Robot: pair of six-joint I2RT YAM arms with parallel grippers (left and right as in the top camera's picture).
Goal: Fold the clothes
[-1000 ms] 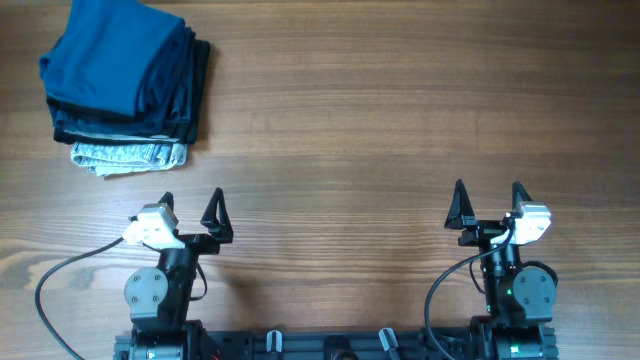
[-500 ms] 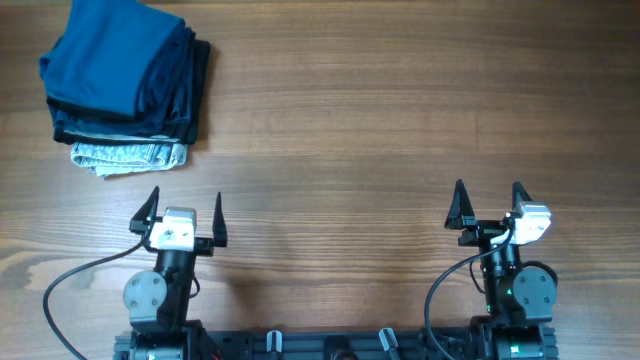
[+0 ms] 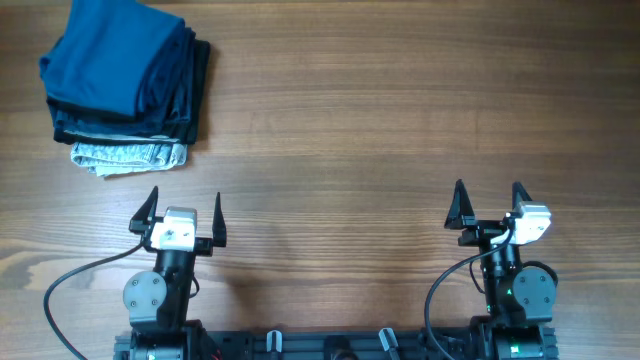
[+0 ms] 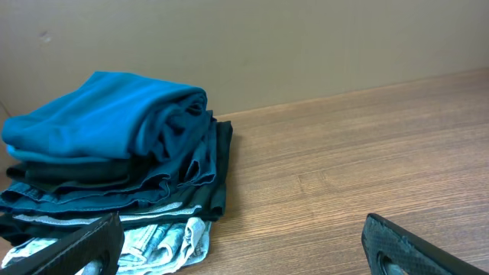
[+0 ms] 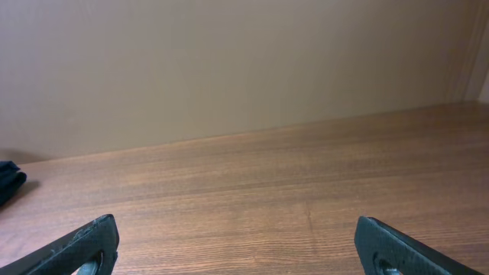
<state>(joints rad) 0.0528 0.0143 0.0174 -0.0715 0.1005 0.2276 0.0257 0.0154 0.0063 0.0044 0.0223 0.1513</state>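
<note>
The blue T-shirt (image 3: 105,55) is covering most of the folded pile (image 3: 130,155) beneath it. The left gripper (image 3: 185,200) and the right gripper (image 3: 487,195) are sitting wide-jawed and empty, well apart from the T-shirt.

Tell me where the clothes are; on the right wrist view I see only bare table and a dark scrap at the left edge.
Observer: The blue T-shirt tops a stack of folded clothes at the table's far left corner.
Operator: What's under it?
Observer: Several dark folded pieces, then a light grey speckled piece at the bottom.
Operator: Left gripper holding anything?
Observer: No, the left gripper is open and empty, short of the stack.
</note>
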